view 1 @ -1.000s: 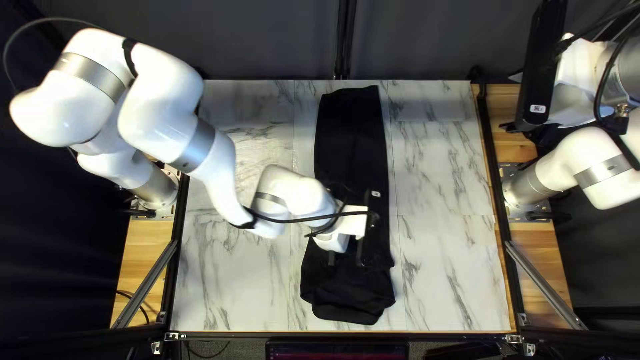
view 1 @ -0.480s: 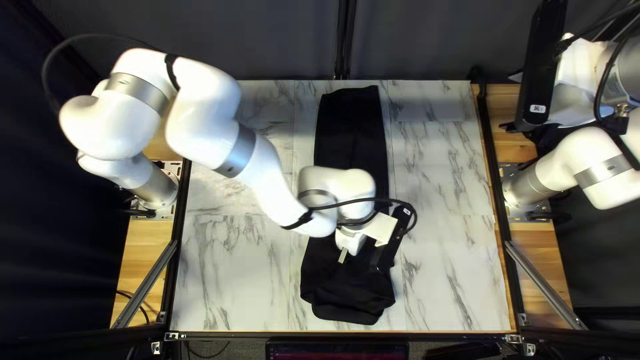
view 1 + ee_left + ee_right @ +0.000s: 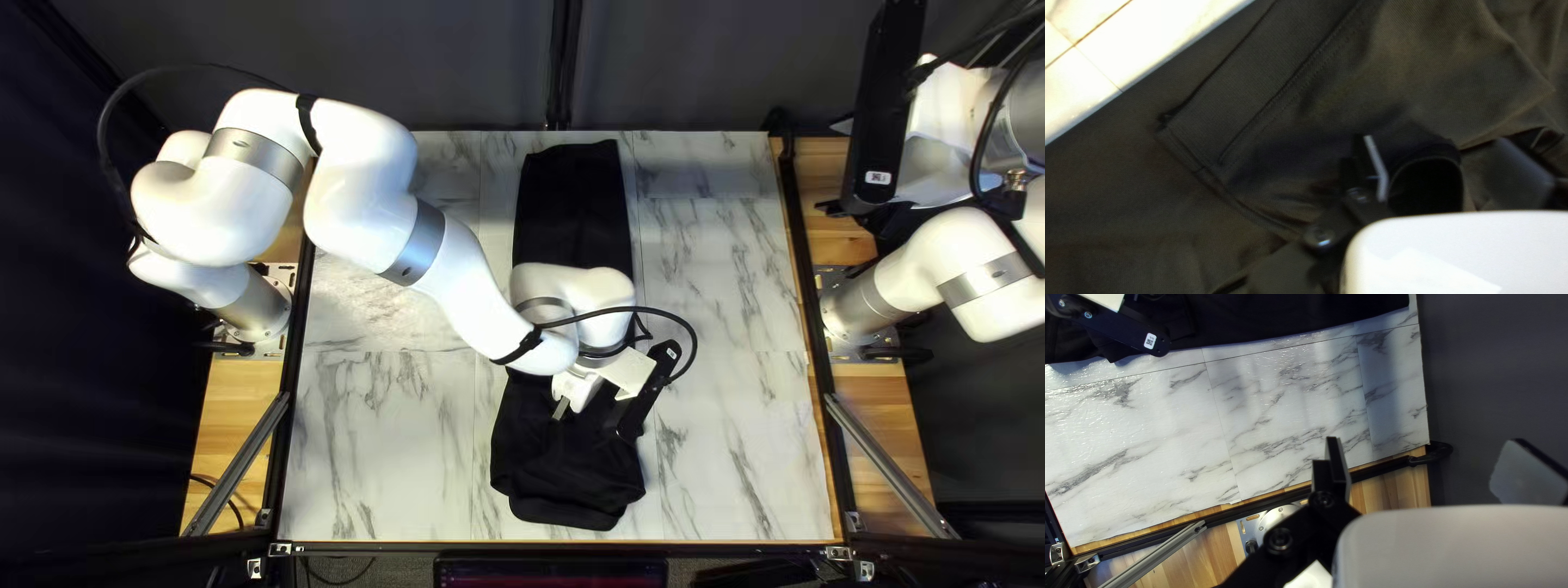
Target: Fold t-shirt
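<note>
The black shirt (image 3: 572, 207) lies under the left gripper (image 3: 588, 418), a long strip beyond it, rumpled on its near side. The right arm (image 3: 985, 285) stands well apart, right of it.

Tabletop (image 3: 740, 327): we see it bright, with glinting glare on the left and greyer shading toward the far edge; soft shadow bands cross it in the right wrist view.
Left arm (image 3: 365, 207): its white shells look nearly washed out on top.
Curtain (image 3: 435, 76): we find it dim along the far side.
T-shirt (image 3: 572, 207): almost black from above, dim and blurred in our left wrist view.
</note>
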Controlling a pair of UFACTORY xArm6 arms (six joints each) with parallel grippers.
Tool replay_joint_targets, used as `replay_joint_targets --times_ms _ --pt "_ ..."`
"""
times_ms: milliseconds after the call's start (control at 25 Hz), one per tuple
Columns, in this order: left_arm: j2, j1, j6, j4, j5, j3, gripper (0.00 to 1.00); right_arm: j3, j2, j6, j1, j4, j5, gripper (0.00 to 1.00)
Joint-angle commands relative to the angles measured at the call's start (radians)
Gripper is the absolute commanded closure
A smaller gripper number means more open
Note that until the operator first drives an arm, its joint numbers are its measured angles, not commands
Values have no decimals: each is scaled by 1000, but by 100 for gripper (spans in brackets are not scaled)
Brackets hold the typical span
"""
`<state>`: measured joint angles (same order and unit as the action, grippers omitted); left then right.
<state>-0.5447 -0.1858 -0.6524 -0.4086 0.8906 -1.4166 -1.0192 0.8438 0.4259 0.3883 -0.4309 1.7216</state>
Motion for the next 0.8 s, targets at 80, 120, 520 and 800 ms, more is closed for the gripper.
replay_joint_targets --times_ms 80,120,520,800 --pt "91 -24 96 43 -83 87 100 0 0 0 0 0 0 0" --pt "107 -28 121 54 -110 108 100 0 0 0 0 0 0 0" --pt "142 -69 241 129 -267 186 100 0 0 0 0 0 0 0" --pt "121 -58 297 181 -265 141 100 0 0 0 0 0 0 0"
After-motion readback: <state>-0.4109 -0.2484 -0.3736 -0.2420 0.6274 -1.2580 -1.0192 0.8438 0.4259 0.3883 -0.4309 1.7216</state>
